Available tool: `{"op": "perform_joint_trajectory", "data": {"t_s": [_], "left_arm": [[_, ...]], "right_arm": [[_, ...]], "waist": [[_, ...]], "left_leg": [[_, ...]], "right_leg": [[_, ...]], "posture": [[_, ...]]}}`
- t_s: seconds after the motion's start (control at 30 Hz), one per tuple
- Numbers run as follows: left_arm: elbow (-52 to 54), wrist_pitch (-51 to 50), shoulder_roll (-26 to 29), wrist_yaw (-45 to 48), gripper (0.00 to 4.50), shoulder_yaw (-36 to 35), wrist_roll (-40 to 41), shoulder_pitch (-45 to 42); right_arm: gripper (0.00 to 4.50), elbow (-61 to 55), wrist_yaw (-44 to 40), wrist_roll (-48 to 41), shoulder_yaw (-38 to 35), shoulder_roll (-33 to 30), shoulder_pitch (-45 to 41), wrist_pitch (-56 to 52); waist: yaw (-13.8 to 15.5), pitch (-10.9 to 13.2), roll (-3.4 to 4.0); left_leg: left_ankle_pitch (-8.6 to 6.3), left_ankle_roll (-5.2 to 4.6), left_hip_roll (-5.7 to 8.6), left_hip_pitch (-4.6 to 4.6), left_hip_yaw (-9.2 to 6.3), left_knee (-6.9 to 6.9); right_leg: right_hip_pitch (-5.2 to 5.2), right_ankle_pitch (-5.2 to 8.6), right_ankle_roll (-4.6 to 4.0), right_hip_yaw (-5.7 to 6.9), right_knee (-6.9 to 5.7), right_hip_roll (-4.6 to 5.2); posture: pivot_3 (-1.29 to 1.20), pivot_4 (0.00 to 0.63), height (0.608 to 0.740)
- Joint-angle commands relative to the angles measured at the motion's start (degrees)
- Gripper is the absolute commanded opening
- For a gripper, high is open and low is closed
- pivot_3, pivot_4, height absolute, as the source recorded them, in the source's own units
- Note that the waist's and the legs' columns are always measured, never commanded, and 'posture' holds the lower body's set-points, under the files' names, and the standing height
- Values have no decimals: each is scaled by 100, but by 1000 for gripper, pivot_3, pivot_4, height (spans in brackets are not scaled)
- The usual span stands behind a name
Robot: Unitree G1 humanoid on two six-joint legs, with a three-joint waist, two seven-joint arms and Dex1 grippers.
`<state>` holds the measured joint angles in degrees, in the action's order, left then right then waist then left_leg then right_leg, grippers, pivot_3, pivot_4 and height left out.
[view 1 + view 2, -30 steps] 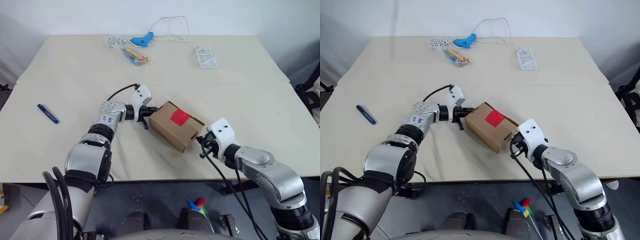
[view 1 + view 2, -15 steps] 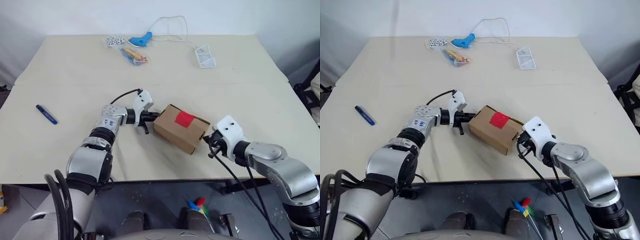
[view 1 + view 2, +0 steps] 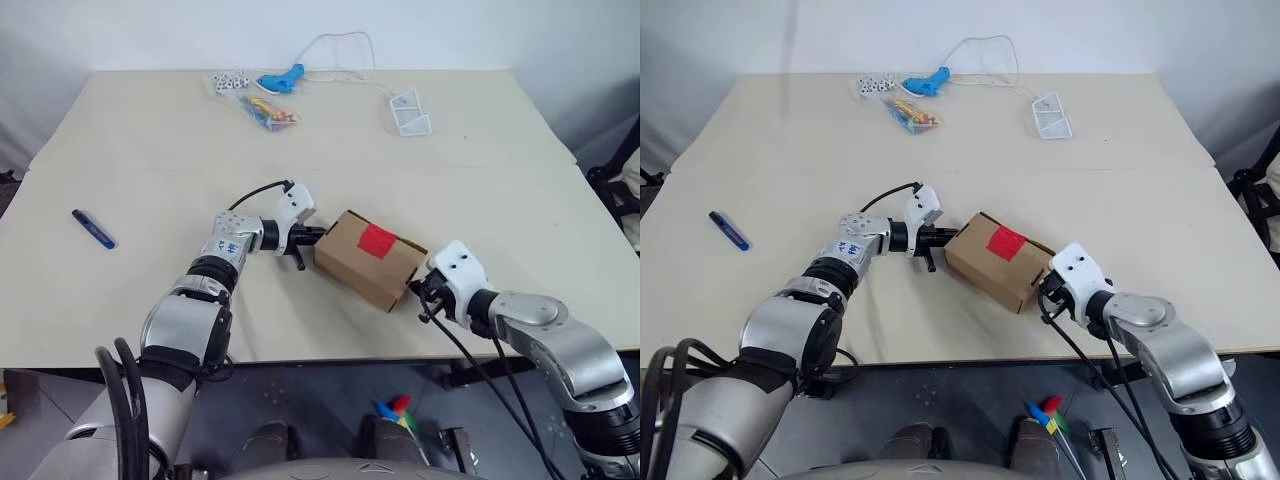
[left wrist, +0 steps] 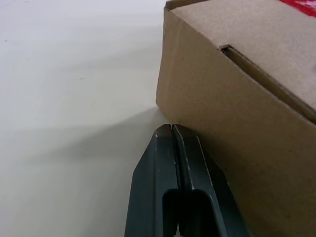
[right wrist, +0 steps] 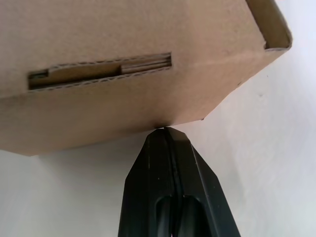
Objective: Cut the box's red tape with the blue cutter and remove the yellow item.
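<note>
You had the box (image 3: 368, 260) sitting near the front edge of the table (image 3: 500, 180), turned at an angle, with the red tape (image 3: 377, 240) on its closed top. Your 2 grippers sat at opposite ends of it. The left gripper (image 3: 313, 237) had its fingers pressed together, holding nothing, with the tips against the box's left end; in the left wrist view the closed fingertips (image 4: 170, 133) met the carton's side wall (image 4: 237, 148) right at its bottom edge, on the tabletop. The right gripper (image 3: 420, 293) was likewise squeezed shut and empty, its tips at the box's right end; the right wrist view showed the closed fingers (image 5: 165, 148) touching the lower edge of that end, below a slot-like cutout (image 5: 98, 71) in the cardboard.

The blue cutter (image 3: 95, 228) lay flat on the table well apart from the box, far off to your left, with neither gripper near it. The yellow item was not something you could make out; the box's flaps were shut.

At the table's far side you had a light-blue corded tool (image 3: 281, 78), a packet of colourful sticks (image 3: 270, 112) just in front of it, a small cluster of black-and-white pieces (image 3: 229, 82) beside the tool, and a small clear container (image 3: 411, 112) further right.
</note>
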<state>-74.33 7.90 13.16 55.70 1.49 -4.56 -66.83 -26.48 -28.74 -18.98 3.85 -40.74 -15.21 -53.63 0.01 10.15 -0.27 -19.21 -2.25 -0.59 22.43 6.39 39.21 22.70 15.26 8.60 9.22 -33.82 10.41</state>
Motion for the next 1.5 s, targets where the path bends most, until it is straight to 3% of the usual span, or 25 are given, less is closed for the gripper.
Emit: {"op": "perform_joint_trajectory", "data": {"t_s": [0.03, 0.27, 0.37, 0.43, 0.57, 0.67, 0.73, 0.87, 1.0, 1.17, 1.3, 1.43, 1.5], "left_arm": [[74, -91, 95, -136, 31, -124, 80, -122], [35, -129, 418, -453, 31, -275, 83, -176], [33, -122, 625, -746, 31, -440, 142, -244], [45, -212, 753, -972, 420, -606, 241, -337], [125, -279, 923, -1182, 1532, -724, 289, -407], [456, -476, 1270, -1298, 2456, -886, 447, -300], [901, -801, 1485, -1398, 3080, -991, 559, -89], [2215, -1692, 1668, -1785, 4351, -1223, 838, 500], [4096, -2595, 1695, -2974, 4461, -1603, 880, 1301], [5608, -3743, 1190, -5345, 4461, -2536, 879, 1610], [6068, -4568, 880, -6968, 4461, -2671, 280, 1715], [6173, -4353, 428, -8047, 4461, -3348, 505, 1649], [6069, -4469, 543, -8375, 4461, -3235, 218, 1648]], "right_arm": [[0, -73, -136, 163, -150, -271, 61, 233], [0, 147, -222, 297, -516, -490, 429, 602], [0, 213, -253, 266, -1111, -544, 639, 949], [166, 254, -430, 105, -1592, -602, 698, 1143], [1273, 320, -924, -248, -2217, -733, 787, 1380], [2314, 822, -2018, -714, -2691, -1087, 738, 1867], [3006, 1289, -2776, -835, -2649, -1340, 575, 2371], [4418, 1913, -3473, -1046, -2337, -1455, -177, 2737], [4492, 2502, -4248, -1401, -1952, -1359, -1076, 2691], [4492, 3407, -4914, -1076, -1260, -1173, -2033, 3156], [4492, 4034, -5010, -774, -865, -922, -2648, 3455], [4492, 4321, -5130, -581, -665, -754, -2899, 3651], [4492, 4361, -5161, -532, -625, -711, -2938, 3682]], "waist": [[0, 0, 0], [1, 1, -1], [18, 1, -2], [9, 2, -4], [9, 4, -6], [-4, 5, -8], [-20, 7, -11], [-58, 8, -12], [-42, 9, -15], [22, 14, -24], [35, 14, -24], [93, 15, -26], [101, 17, -29]], "left_leg": [[0, 0, 0, 0, 0, 0], [0, 0, 0, 0, 1, 0], [0, 0, 0, 0, -1, 1], [0, 0, 1, 0, 0, 1], [0, 0, 0, -1, 0, 0], [0, 0, 1, -3, 1, 0], [0, 0, 0, -3, 2, 0], [1, 1, -4, -12, 1, -2], [1, 2, -6, -12, -38, 3], [1, 2, -6, -8, -61, 17], [1, 2, 2, -8, -76, 28], [1, 3, -1, -6, -79, 32], [1, 3, -1, -2, -80, 33]], "right_leg": [[0, 0, 0, 0, 1, 0], [0, 0, 0, 0, 1, 0], [0, 0, 0, 0, 0, 0], [0, 0, 0, 0, 0, 1], [-1, 0, 0, 0, -1, 0], [-4, 0, 0, -1, 1, 0], [-4, 0, 0, -1, 1, 0], [-4, 0, 0, -7, -5, -2], [-6, 0, 0, -10, -7, -1], [-15, 0, 0, -3, -8, -1], [-28, -2, 4, 0, -10, 4], [-27, -2, 4, 3, -13, 3], [-24, -2, 4, 5, -13, 2]], "posture": [[0, 150, 740], [0, 150, 740], [0, 150, 740], [0, 150, 740], [0, 150, 740], [0, 150, 740], [0, 150, 740], [0, 150, 740], [0, 150, 740], [0, 150, 740], [0, 150, 740], [0, 150, 740], [0, 150, 740]]}}
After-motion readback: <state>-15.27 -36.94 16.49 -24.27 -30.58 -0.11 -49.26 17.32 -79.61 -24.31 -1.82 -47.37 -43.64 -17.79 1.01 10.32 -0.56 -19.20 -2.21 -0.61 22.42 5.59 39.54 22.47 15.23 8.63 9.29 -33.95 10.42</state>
